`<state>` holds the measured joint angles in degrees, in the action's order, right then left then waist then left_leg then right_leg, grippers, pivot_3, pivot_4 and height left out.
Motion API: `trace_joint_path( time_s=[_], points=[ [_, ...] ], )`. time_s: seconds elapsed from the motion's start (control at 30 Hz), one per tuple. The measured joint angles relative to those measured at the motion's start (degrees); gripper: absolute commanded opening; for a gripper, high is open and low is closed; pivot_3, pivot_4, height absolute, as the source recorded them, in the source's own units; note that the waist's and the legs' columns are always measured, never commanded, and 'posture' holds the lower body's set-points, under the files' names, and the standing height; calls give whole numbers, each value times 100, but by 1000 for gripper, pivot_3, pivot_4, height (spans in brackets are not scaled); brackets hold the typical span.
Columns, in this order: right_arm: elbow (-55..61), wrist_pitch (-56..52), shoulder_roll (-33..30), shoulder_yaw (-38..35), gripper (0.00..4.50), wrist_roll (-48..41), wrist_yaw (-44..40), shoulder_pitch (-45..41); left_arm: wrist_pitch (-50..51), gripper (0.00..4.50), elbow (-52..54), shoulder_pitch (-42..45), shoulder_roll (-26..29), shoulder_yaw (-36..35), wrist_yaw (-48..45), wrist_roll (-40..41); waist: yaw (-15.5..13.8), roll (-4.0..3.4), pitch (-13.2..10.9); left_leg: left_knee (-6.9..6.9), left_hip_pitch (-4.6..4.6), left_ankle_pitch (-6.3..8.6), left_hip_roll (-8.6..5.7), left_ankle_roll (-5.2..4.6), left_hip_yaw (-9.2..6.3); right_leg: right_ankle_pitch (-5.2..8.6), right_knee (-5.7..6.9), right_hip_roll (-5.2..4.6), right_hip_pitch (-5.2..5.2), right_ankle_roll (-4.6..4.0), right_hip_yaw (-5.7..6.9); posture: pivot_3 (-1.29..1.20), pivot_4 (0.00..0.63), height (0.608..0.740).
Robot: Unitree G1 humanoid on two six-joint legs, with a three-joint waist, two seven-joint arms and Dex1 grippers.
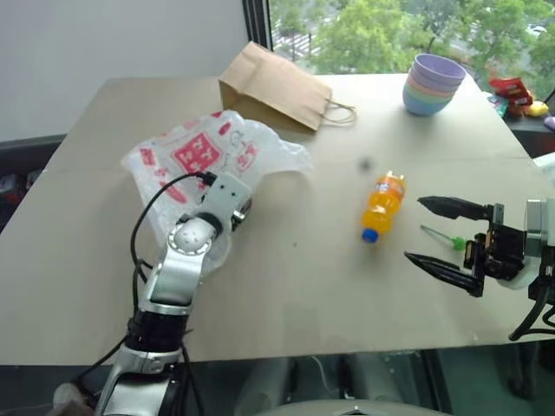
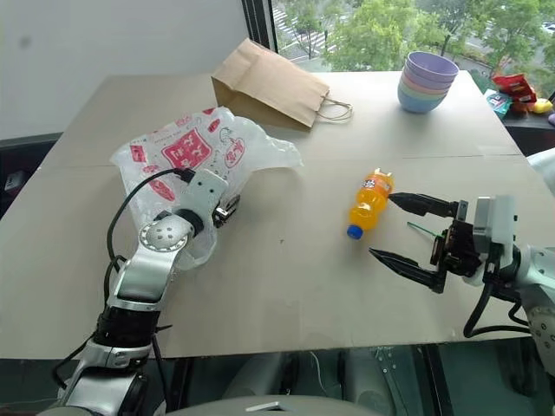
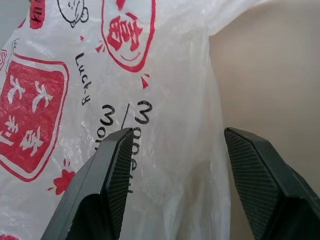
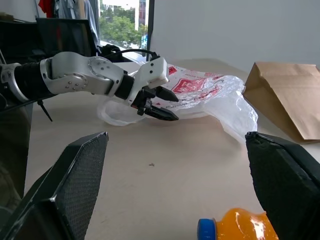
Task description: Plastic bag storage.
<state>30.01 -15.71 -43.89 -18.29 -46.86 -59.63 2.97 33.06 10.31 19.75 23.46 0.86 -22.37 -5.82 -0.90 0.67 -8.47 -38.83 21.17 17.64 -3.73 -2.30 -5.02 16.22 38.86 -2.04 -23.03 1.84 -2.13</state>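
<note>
Silver metal links on the left arm (image 1: 178,273), round screw-studded joint cap, white boxy wrist block, black cable looped alongside. Black tapered fingers (image 3: 112,185) with cross-hatched pads on the left gripper (image 4: 167,105). Same black pointed fingers on the right gripper (image 1: 432,232), white housing and black cable behind.

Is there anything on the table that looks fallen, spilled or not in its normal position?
Yes. The orange soda bottle lies on its side near the middle of the table, blue cap on, nothing spilled. The brown paper bag lies flat, and the plastic bag is crumpled.
</note>
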Motion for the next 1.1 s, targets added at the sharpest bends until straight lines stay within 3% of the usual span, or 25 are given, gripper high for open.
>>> trace_joint_path(
  time_s=[0.13, 0.47, 0.67, 0.97, 1.1],
  points=[
    [40, 1, 29, -2, 4500, 2, -1, 76, 196, 2970, 305, 1, 21, -250, -73, 332, 10, 1, -1, -5, 2, 0, 1, 0, -2, 0, 3, 2, -2, 0, 2, 0, 150, 740],
    [49, 21, 98, -3, 4500, 9, -37, 198, 68, 2970, 116, -285, 417, -11, 226, -116, -5, 2, -1, -9, 3, 0, -1, 0, -3, -1, 4, 1, -1, 1, 2, 0, 150, 740],
    [49, 47, 99, -52, 4500, 9, -118, 353, -342, 2970, -266, -407, 464, 173, 222, -204, -5, 2, -1, -10, 1, 0, 0, 0, -3, -1, 6, 1, 0, 1, 2, 0, 150, 740],
    [49, 102, 100, -98, 4500, 10, -141, 521, -1298, 2970, -1561, 147, 453, 208, 949, -673, 3, 3, -1, -10, 0, 0, 0, 0, -2, -2, 8, 1, 0, 2, 1, 0, 150, 740],
    [53, 109, 122, -121, 4500, 10, -127, 601, -1669, 1744, -1897, 222, 390, 204, 956, -651, -2, 3, -1, -10, 1, 0, 0, 0, -2, -2, 8, 1, 0, 2, 1, 0, 150, 740]
  ],
)
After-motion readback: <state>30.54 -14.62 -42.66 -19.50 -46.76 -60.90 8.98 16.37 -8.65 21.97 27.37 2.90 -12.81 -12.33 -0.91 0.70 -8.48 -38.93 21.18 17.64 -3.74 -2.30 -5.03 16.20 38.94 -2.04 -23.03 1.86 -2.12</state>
